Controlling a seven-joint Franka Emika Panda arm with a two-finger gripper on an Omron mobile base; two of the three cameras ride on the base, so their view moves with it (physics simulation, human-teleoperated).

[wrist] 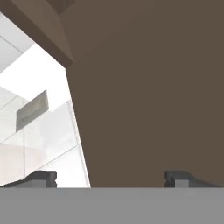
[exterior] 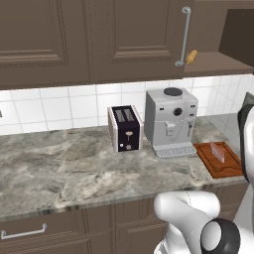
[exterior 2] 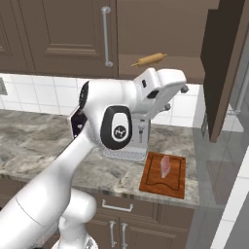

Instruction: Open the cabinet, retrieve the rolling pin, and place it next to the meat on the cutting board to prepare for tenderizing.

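Note:
The cabinet (exterior: 139,39) has its right door (exterior 2: 223,63) swung open, while the left door with the silver bar handle (exterior: 184,37) is shut. On the bared shelf lies the tan rolling pin (exterior: 191,56) (exterior 2: 149,60). Below, on the counter's right end, sits the reddish cutting board (exterior: 230,168) (exterior 2: 151,177) with the pale pink meat (exterior: 218,151) (exterior 2: 166,166) on it. My gripper (wrist: 111,178) is open with nothing between its fingers. It faces a plain brown cabinet panel (wrist: 148,96) at close range, with white wall tiles to the left. The arm's wrist (exterior 2: 160,82) is raised just under the shelf.
A silver coffee machine (exterior: 171,121) stands left of the board, and a dark toaster (exterior: 125,128) left of that. The marble counter (exterior: 74,168) runs far to the left. Low drawers and doors with short handles (exterior 2: 116,206) lie under the counter.

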